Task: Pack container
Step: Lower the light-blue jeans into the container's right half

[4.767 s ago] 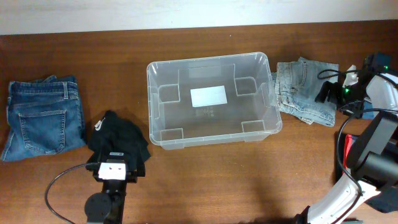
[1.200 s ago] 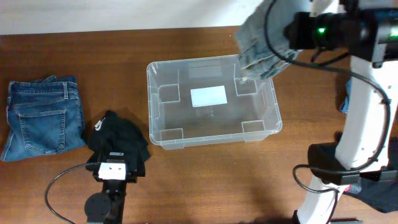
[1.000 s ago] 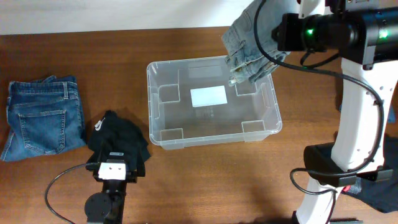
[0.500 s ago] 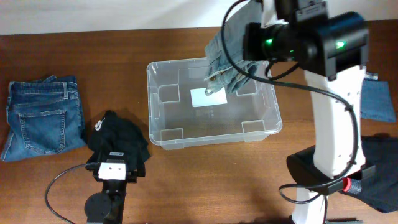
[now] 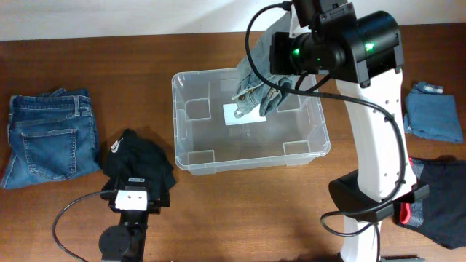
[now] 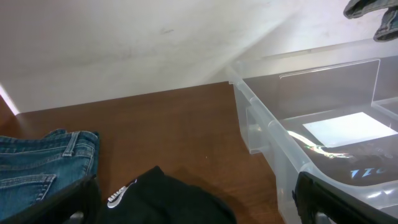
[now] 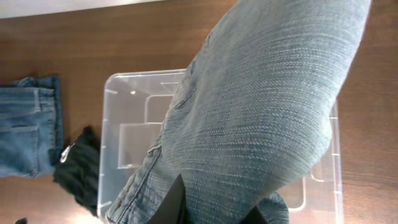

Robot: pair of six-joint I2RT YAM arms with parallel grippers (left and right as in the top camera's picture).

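- Looking down on a brown wooden table (image 5: 240, 218) backed by a pale white wall (image 5: 109, 14).
- Finding the clear rectangular plastic container (image 5: 247, 161) with rounded corners standing mid-table, a little right of centre, open side up, with a white label (image 6: 342, 127) showing on its base.
- Pinching a pair of light-blue denim jeans (image 5: 256, 69) in the right gripper (image 7: 225, 198), fingers drawn narrow, almost together, with the cloth bunched between them.
- Dangling those jeans over the back half of the container, with the lower end hanging above the label and clear of the base.
- Reaching in with the white right arm (image 5: 378, 138) from the table's right side, high over the container's right end.
- Resting the left gripper (image 6: 199, 190) low near the front-left of the table, fingers spread wide, nothing between them.
- Facing a crumpled black garment (image 5: 142, 156) just ahead of that gripper, left of the container and apart from it.
- Leaving folded dark-blue jeans (image 5: 51, 138) lying flat at the far left.
- Showing a folded blue cloth (image 5: 433, 116) at the right edge, and a dark garment (image 5: 444, 211) below it, by the arm's base.
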